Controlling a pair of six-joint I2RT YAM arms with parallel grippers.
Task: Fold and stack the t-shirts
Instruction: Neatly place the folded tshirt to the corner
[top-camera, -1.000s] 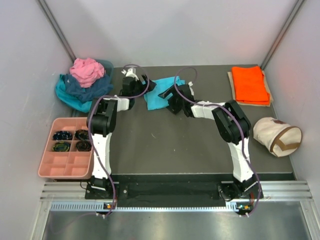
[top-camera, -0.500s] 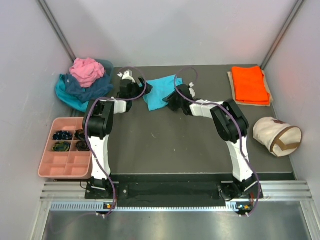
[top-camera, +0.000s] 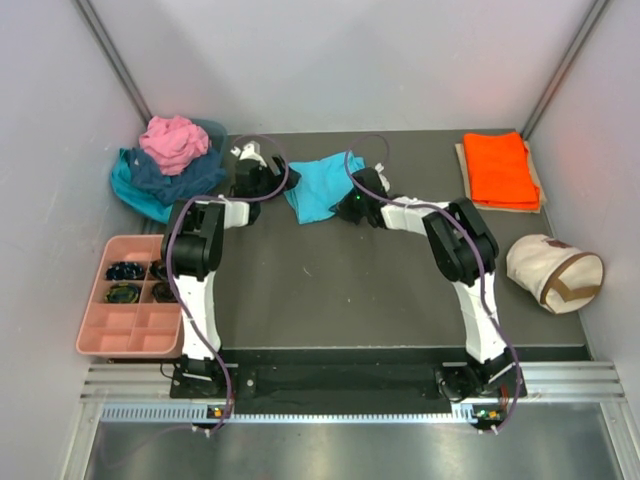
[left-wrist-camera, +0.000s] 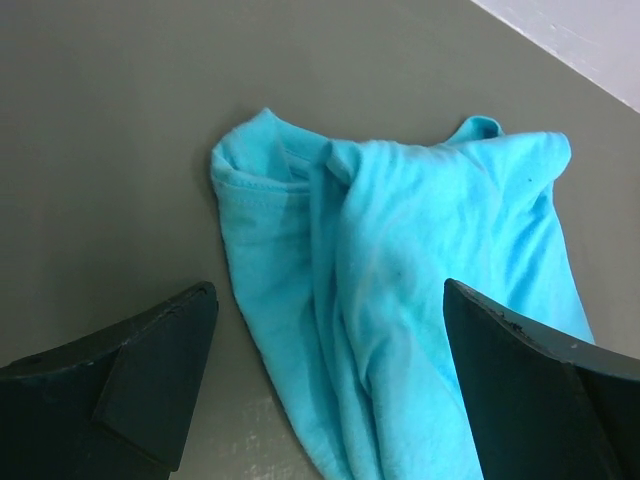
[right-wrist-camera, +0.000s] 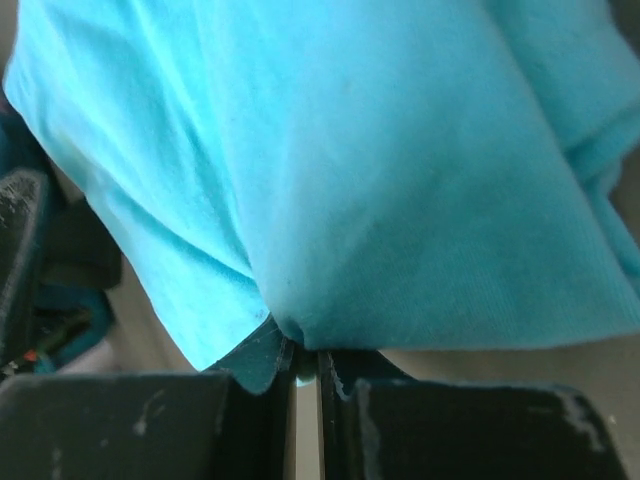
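At the back middle of the dark worktop (top-camera: 330, 290), a crumpled turquoise t-shirt (top-camera: 320, 185) (left-wrist-camera: 400, 300) (right-wrist-camera: 350, 170). Pinched at its near right edge by the right hand (top-camera: 345, 208) (right-wrist-camera: 305, 365), squeezed tight on a bit of the cloth. Just to the left, the left hand (top-camera: 268, 180) (left-wrist-camera: 325, 300), spread wide over the shirt's left side, holding nothing. Far right, a folded orange t-shirt (top-camera: 498, 168). Far left, a messy pile of pink, navy and teal t-shirts (top-camera: 172, 160). Near the right edge, a cream bag (top-camera: 552, 272). Near the left edge, a pink tray (top-camera: 135, 335).
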